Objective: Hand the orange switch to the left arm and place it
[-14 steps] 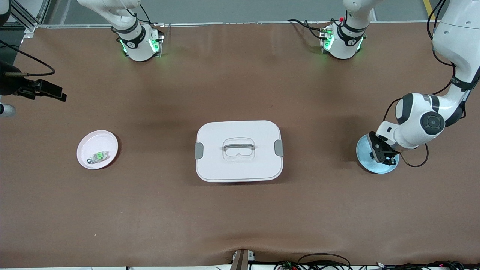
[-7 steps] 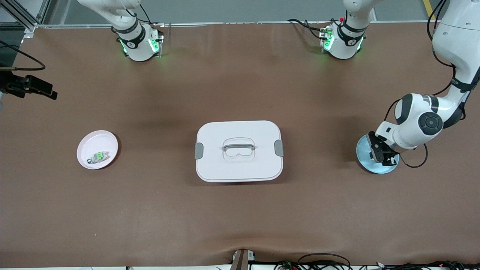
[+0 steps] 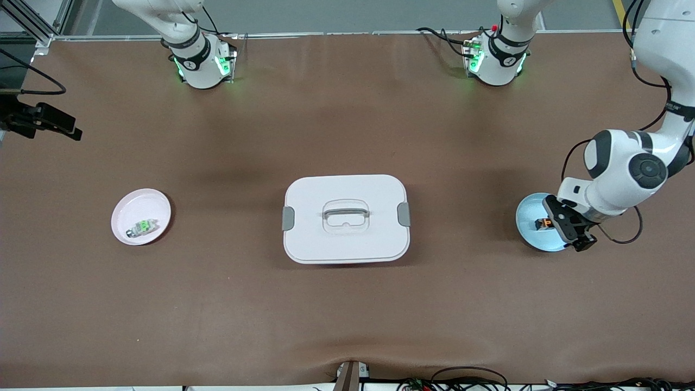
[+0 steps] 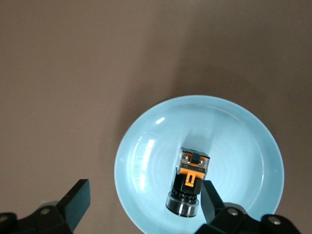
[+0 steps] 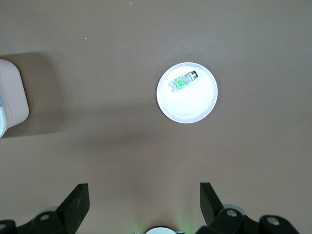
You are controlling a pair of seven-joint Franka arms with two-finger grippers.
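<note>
Front view: the orange switch (image 3: 543, 224) lies on the blue plate (image 3: 529, 217) at the left arm's end of the table. The left gripper (image 3: 567, 231) hangs over the plate's edge, just beside the switch, not gripping it. The white box (image 3: 346, 218) sits mid-table; the pink plate (image 3: 141, 216) with a green switch (image 3: 142, 226) sits toward the right arm's end.

Left wrist view: 2 fingers (image 4: 75, 202) spread wide; switch (image 4: 190, 181) free on plate (image 4: 234, 131), close by 1 finger.

Right wrist view: right gripper (image 5: 144, 207) spread, empty, high over bare table.
</note>
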